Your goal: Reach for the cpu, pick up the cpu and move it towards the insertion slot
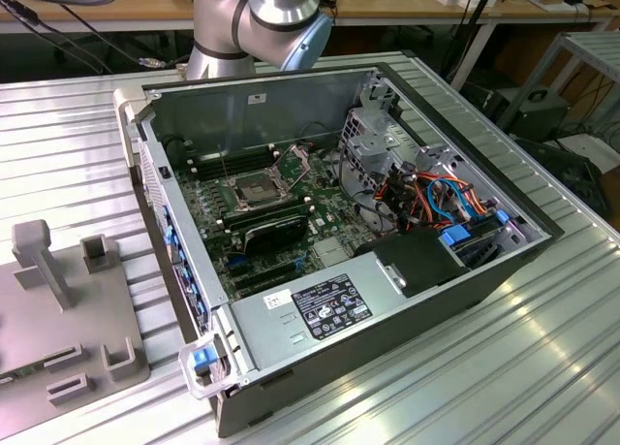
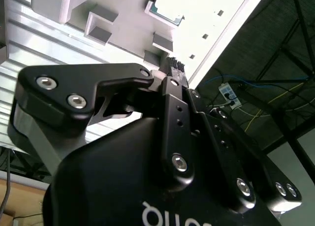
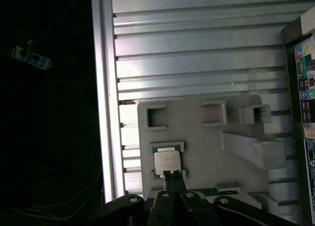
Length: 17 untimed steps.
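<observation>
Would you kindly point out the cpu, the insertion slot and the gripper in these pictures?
the cpu [image 3: 166, 162], first wrist view: middle of its pale metal face.
the insertion slot [image 1: 254, 187], exterior view: its dark centre.
the gripper [image 3: 171, 174], first wrist view: between its fingertips.

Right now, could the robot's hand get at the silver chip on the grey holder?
Probably yes: the hand hangs close by the cpu, which lies uncovered on the grey holder, though the hand looks shut.

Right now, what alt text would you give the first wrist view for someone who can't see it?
The robot's black fingers, closed together, point at the edge of the cpu, a pale square chip lying on a grey fixture plate. The plate rests on a ribbed metal table.
</observation>
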Tool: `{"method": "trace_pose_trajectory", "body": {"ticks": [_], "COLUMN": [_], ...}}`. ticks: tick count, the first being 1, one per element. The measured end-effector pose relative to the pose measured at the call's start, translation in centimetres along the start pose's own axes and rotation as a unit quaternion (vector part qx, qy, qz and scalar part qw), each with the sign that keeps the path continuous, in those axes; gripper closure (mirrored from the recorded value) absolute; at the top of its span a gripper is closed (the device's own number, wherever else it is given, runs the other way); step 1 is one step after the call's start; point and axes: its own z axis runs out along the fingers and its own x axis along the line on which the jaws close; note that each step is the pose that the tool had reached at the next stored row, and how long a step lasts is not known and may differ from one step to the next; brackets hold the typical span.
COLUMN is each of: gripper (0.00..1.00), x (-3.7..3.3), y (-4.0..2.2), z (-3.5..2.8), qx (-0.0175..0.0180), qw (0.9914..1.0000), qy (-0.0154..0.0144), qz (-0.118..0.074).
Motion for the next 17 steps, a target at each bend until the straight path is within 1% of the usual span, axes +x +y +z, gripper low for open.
{"method": "trace_pose_trajectory", "body": {"ticks": [6,7,8,9,10,11,12,13,15,16,17], "gripper": [0.89,0.83,0.83,0.76,0.76,0.71,0.64,0.52,0.4,0.4,0.34], "x": [0.02,0.03,0.03,0.04,0.04,0.04,0.05,0.05,0.06,0.08,0.08], "y": [0.0,0.0,0.0,0.0,0.0,0.0,0.0,0.0,0.0,0.02,0.02], "z": [0.0,0.0,0.0,0.0,0.0,0.0,0.0,0.0,0.0,0.1,0.33], "qx": [0.0,0.0,0.0,0.0,0.0,0.0,0.0,0.0,0.0,0.0001,-0.0001], "qw": [1.0,1.0,1.0,1.0,1.0,1.0,1.0,1.0,1.0,1.0,0.99977], "qy": [0.0,0.0,0.0,0.0,0.0,0.0,0.0,0.0,0.0,0.0001,0.0011], "qz": [0.0,0.0,0.0,0.0,0.0,0.0,0.0,0.0,0.0,-0.003,-0.021]}}
